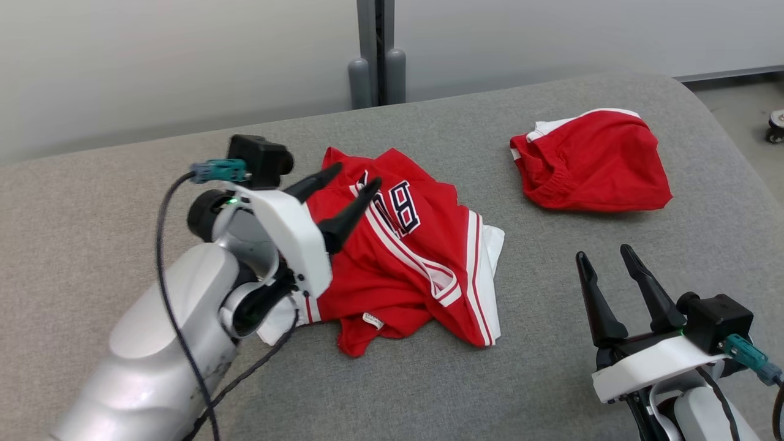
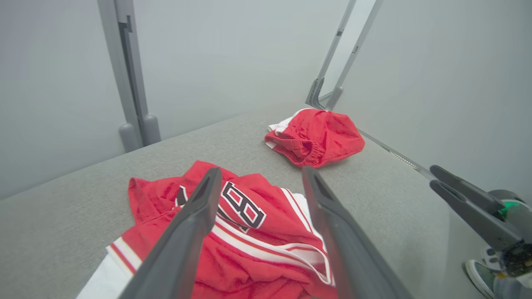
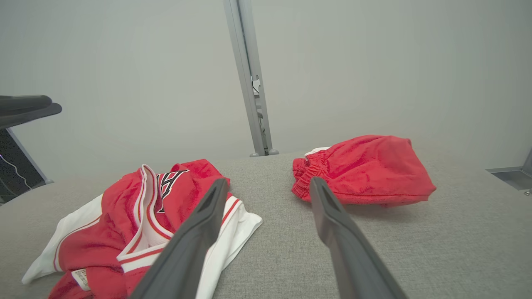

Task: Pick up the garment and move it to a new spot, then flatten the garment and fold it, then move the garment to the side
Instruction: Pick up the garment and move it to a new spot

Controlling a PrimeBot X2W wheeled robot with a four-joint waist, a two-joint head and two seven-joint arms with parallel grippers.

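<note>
A desk (image 1: 551,367) covered in grey woven fabric, rounded at its far right corner, stands against a pale grey wall (image 1: 153,55). An upright grey post (image 1: 376,55) rises behind the desk's far edge, and a small wheel (image 1: 776,125) sits on the floor off to the right. The left gripper (image 1: 356,174) hangs above the desk with its two dark fingers spread wide and nothing between them. Directly beneath and just ahead of its fingertips lies the red jersey (image 1: 404,257), rumpled in a loose heap, with white trim and dark lettering facing up. A white panel sticks out toward the right gripper (image 1: 603,252). That gripper is likewise wide open and holds nothing, low over bare fabric, with the jersey to its left and apart from it. Red shorts (image 1: 591,162) lie bunched ahead of the right gripper, well apart from the jersey, with the elastic waistband turned toward it.
</note>
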